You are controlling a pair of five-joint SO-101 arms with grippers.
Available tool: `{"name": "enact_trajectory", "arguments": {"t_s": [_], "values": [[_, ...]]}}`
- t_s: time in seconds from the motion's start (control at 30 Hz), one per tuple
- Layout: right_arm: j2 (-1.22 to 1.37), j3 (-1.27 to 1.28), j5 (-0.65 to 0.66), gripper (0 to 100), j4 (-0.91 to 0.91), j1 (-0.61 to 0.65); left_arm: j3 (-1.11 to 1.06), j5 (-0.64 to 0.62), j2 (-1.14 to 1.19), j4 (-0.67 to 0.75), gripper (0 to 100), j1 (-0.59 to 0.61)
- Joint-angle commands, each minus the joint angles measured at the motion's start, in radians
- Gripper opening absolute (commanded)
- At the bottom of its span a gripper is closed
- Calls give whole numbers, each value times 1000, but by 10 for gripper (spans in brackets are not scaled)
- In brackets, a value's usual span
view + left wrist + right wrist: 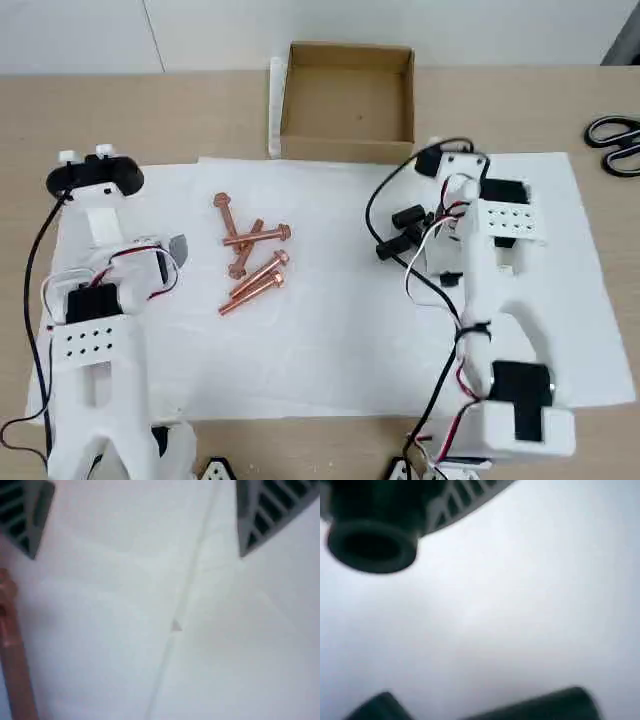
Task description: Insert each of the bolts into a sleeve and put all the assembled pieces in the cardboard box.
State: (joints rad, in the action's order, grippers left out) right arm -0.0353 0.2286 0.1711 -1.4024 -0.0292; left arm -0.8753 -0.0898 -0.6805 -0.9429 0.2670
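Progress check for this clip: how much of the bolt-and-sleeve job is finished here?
Nothing looks done: the cardboard box is empty. No bolt sits in a sleeve; the bolts lie loose on the paper, the sleeves apart from them. In hand: the left gripper is open over the paper beside the bolts. Every insertion and all boxing remain.

High camera looks down on the table (pixel 100 110); wrist cameras face its white sheet (pixel 340 330) closely.
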Motion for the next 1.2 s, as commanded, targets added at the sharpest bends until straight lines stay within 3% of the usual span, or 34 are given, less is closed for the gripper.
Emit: {"name": "enact_trajectory", "arguments": {"t_s": [0.0, 0.2, 0.43, 0.6, 0.9, 1.07, 1.17], "values": [[-91, -100, 0, 6, -77, -5, 137, 48, 3, -101, 245, -52], [-94, -167, 2, 6, -174, -7, 358, 196, 224, -284, 245, -232], [-94, -249, 2, 6, -292, -8, 573, 460, 578, -285, 244, -319], [-94, -252, -3, 4, -303, -19, 757, 575, 815, -285, 244, -319], [-94, -252, -5, 4, -303, -53, 1067, 605, 1160, -338, 243, -330], [-94, -252, -6, 4, -302, -51, 1148, 603, 1223, -396, 240, -362], [-94, -252, -6, 4, -302, -51, 1162, 601, 1223, -411, 190, -373]]}}
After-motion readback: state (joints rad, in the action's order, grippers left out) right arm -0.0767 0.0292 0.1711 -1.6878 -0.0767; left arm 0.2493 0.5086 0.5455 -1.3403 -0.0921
